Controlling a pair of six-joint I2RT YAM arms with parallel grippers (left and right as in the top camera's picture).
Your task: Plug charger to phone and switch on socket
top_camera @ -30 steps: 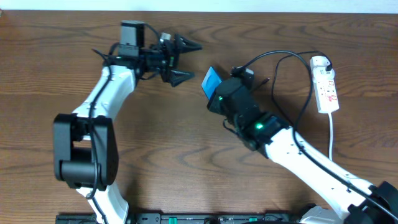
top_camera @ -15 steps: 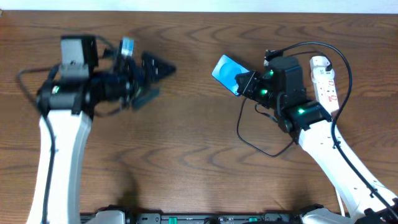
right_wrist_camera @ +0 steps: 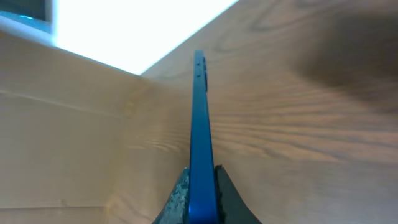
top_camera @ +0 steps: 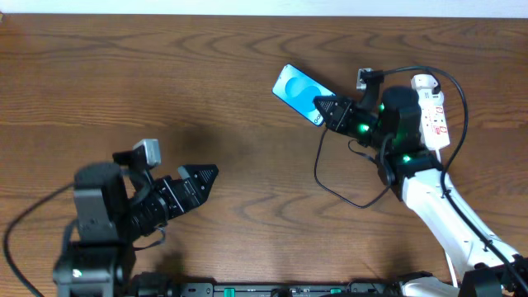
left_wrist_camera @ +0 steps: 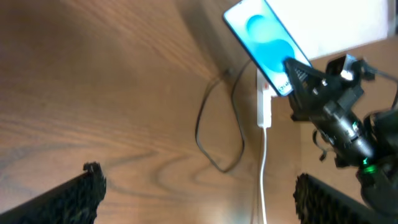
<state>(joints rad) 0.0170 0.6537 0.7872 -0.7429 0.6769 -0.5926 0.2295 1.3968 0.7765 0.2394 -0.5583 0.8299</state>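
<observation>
The phone [top_camera: 299, 89], cyan screen up, is tilted over the back middle of the table. My right gripper [top_camera: 328, 110] is shut on its right end. In the right wrist view the phone [right_wrist_camera: 199, 118] runs edge-on between the pinching fingers [right_wrist_camera: 180, 193]. The white socket [top_camera: 433, 114] lies just right of that arm. The charger's black cable [top_camera: 328, 180] loops on the table below the gripper; its connector tip is hidden. My left gripper [top_camera: 204, 183] hangs open at the front left, far from everything. From the left wrist I see the phone [left_wrist_camera: 264, 43], socket [left_wrist_camera: 264, 107] and cable [left_wrist_camera: 210, 140].
The socket's white cord [top_camera: 442, 177] runs toward the front along my right arm. A wide stretch of bare brown wood [top_camera: 206, 91] lies between the two arms. The table's back edge [top_camera: 247, 15] is close behind the phone.
My left arm has swung from the back of the table to the front left, staying open. My right gripper carried the phone rightward toward the socket and now holds it flatter.
</observation>
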